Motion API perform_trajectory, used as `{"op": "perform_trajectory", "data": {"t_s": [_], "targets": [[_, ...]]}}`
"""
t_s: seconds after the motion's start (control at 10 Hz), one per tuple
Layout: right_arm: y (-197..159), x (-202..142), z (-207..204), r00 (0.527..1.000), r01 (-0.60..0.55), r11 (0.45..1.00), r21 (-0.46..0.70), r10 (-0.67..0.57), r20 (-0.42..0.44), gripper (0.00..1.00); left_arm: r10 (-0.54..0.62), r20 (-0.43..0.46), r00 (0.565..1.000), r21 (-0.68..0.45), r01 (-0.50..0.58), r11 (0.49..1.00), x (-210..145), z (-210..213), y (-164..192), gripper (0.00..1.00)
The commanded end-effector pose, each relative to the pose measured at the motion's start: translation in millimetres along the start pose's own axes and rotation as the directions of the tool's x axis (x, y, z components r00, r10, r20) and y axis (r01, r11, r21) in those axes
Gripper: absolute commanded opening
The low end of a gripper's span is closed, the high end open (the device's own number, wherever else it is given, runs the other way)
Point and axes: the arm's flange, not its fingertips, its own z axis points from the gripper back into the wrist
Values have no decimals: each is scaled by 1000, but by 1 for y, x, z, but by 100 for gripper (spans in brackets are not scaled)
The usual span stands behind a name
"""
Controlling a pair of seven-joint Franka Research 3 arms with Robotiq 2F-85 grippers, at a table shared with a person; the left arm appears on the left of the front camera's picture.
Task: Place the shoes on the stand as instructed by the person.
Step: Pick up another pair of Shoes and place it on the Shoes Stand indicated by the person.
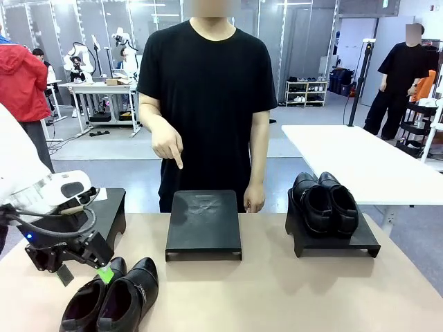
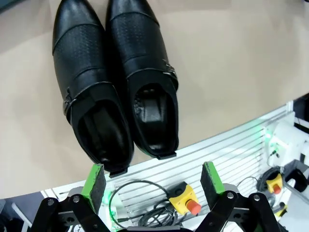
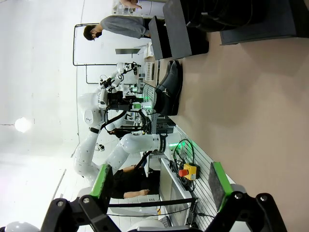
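One shoe pair (image 1: 325, 202) sat on the right stand (image 1: 361, 243); the person (image 1: 208, 90) pointed at the middle stand (image 1: 204, 225); left hand (image 1: 84, 274) hovered open over the second pair (image 1: 114, 301).

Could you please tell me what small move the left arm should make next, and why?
Probably lower the left gripper, open near the heels, onto the pair of shoes on the table and close. The person's hand points down at the bare middle stand, and the other pair already sits on the right stand.
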Motion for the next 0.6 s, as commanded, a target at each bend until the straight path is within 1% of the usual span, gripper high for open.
{"op": "perform_trajectory", "data": {"t_s": [0.0,0.1,0.2,0.3,0.5], "targets": [[2,-3,0,1000,-2,1000,-5,2,-11,100,56,19,998,72,-57,996,-1,-25,6,100],[2,-3,0,1000,-2,1000,-5,2,-11,100,73,15,997,68,-74,995,1,-31,8,100],[2,-3,0,1000,-2,1000,-5,2,-11,100,97,-7,995,65,-96,993,1,-37,7,100],[2,-3,0,1000,-2,1000,-5,2,-11,100,85,-25,996,82,-83,993,-1,-45,6,100],[2,-3,0,1000,-2,1000,-5,2,-11,100,83,-36,996,78,-80,994,3,-55,6,100]]}}
